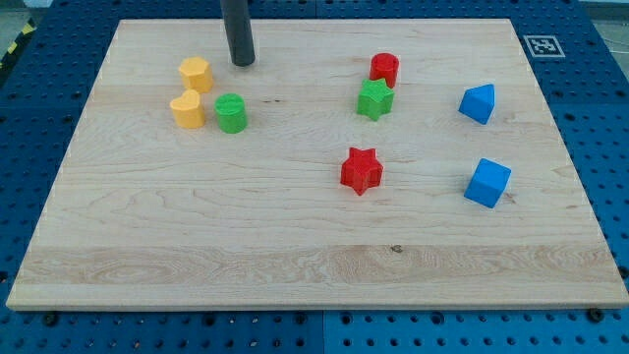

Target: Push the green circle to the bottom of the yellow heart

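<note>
The green circle (pixel 231 113) stands on the wooden board at the upper left. The yellow heart (pixel 187 109) is just to its left, almost touching it. My tip (pixel 242 62) rests on the board above the green circle and slightly to its right, apart from it. A yellow hexagon-like block (pixel 195 74) sits above the heart, to the left of my tip.
A red cylinder-like block (pixel 384 69) and a green star (pixel 374 99) sit together at the upper middle right. A red star (pixel 361 170) is at the centre. Two blue blocks (pixel 478 103) (pixel 487 183) are at the right. The wooden board (pixel 314 265) lies on a blue pegboard.
</note>
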